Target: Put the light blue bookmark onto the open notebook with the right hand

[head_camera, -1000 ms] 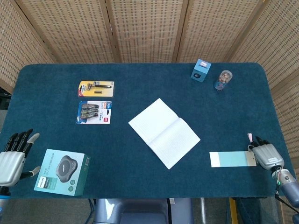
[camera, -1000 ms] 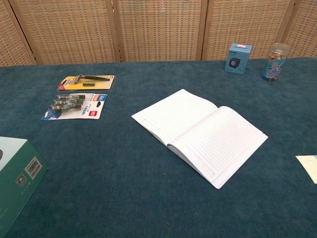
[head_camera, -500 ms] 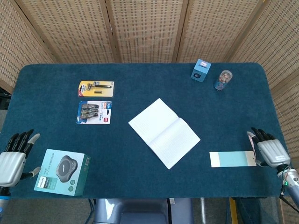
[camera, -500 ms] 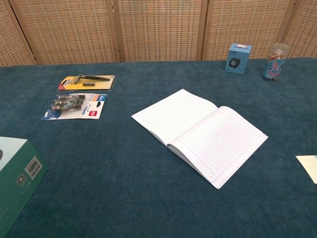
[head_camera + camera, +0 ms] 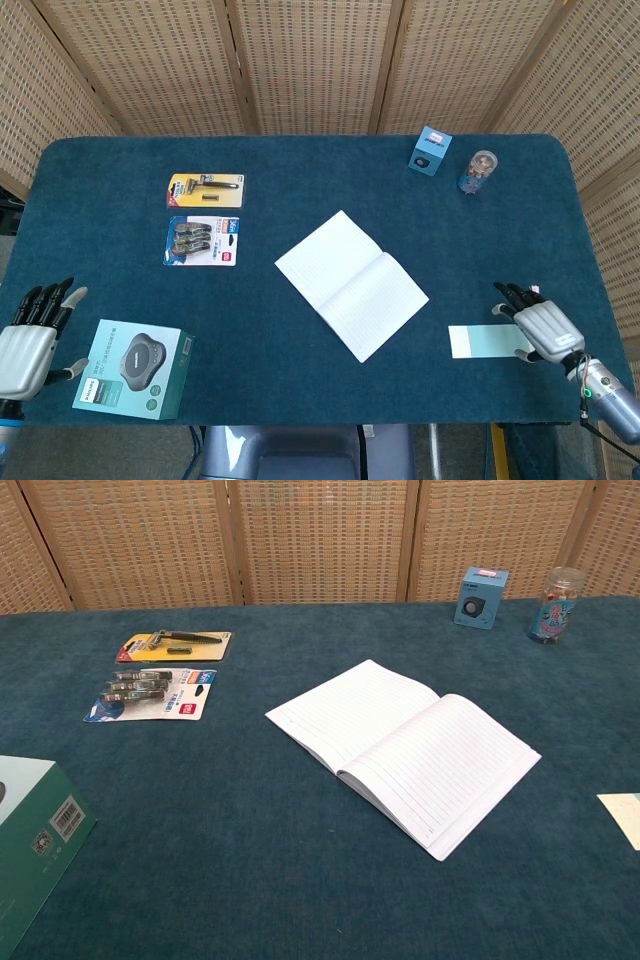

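Note:
The light blue bookmark (image 5: 482, 341) lies flat on the blue cloth, right of the open notebook (image 5: 350, 285). My right hand (image 5: 535, 325) is over the bookmark's right end and covers it, fingers spread and pointing up-left; no grip shows. My left hand (image 5: 30, 335) hovers at the table's front left edge with fingers apart, holding nothing. In the chest view the notebook (image 5: 400, 750) lies open in the middle, and only a pale corner of the bookmark (image 5: 625, 815) shows at the right edge. Neither hand appears in that view.
A green boxed device (image 5: 133, 369) sits beside my left hand. A razor pack (image 5: 205, 189) and a stapler pack (image 5: 202, 241) lie at back left. A small blue box (image 5: 430, 151) and a jar (image 5: 479, 172) stand at back right.
My right hand has moved left from the table's right edge onto the bookmark's right end. The bookmark, the notebook and my left hand have stayed put.

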Available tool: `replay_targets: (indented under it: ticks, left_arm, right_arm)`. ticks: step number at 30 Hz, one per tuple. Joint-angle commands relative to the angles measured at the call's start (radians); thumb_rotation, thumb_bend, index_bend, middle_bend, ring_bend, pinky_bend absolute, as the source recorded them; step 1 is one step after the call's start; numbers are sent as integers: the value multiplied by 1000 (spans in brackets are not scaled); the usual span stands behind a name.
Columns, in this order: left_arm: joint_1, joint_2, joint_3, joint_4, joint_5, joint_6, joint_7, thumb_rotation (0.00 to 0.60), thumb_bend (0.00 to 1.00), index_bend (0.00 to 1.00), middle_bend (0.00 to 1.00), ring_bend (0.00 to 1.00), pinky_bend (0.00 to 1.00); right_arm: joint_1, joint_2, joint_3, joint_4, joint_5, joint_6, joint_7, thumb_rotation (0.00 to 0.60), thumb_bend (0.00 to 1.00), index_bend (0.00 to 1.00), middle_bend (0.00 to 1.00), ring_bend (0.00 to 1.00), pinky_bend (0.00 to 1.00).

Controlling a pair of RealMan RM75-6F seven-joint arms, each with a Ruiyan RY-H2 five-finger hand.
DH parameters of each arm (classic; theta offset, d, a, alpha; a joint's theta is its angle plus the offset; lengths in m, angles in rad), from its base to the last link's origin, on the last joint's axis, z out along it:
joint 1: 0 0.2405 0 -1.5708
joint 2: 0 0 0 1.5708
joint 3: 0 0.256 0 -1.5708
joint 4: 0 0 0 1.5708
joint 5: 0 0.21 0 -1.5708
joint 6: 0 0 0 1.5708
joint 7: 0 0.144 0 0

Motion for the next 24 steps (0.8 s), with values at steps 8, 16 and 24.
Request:
replay_targets:
  ticks: [8,16,24]
  left_arm:
    - [4,-9,-8,6,-7,14,17,600,0,0,0,0,0]
    - [4,-8,-3,5,2,14,13,600,0,0,0,0,0]
    - [6,-14,-8,7,-2,22,20,600,0,0,0,0,0]
  right_arm:
    - [-10,-50,-16,32,-25,27,-84,600,0,274,0,0,174]
    - [-7,-79,-28,51,-26,10,-111,600,0,274,0,0,174]
    - [-8,-104,-21,78,-12,8,-144,600,0,274,0,0,174]
